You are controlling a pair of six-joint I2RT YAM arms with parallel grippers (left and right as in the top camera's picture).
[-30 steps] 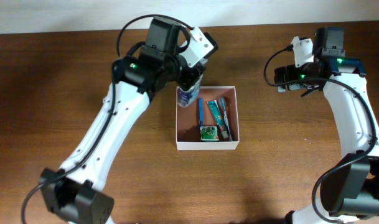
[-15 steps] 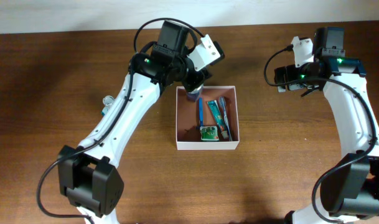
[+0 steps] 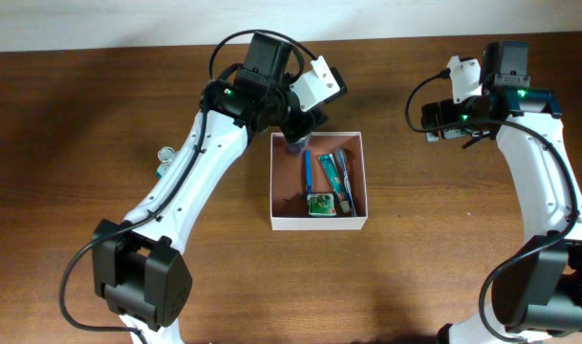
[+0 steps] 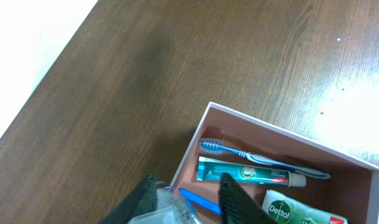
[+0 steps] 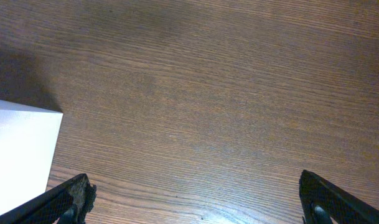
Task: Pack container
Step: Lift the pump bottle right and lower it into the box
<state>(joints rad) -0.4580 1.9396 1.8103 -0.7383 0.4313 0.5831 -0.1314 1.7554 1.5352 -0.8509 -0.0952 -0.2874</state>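
The container (image 3: 319, 225) is a square white-walled box with a reddish-brown floor at the table's middle. It also shows in the left wrist view (image 4: 270, 125) and as a white corner in the right wrist view (image 5: 21, 143). Inside lie a blue toothbrush (image 4: 264, 159), a teal toothpaste tube (image 4: 245, 172), a green Dettol soap (image 4: 298, 210) and a blue stick (image 4: 198, 200). My left gripper (image 3: 295, 140) is shut on a small clear bottle (image 4: 170, 208), held over the box's far-left corner. My right gripper (image 3: 436, 121) is open and empty over bare wood (image 5: 195, 199), right of the box.
A small pale object (image 3: 162, 155) lies on the brown wooden table left of the left arm. The table's far edge meets a white wall (image 4: 27, 37).
My left arm has moved down a little, carrying the clear bottle to the box's far-left corner. The small pale object at the left is now uncovered. The right arm has not moved.
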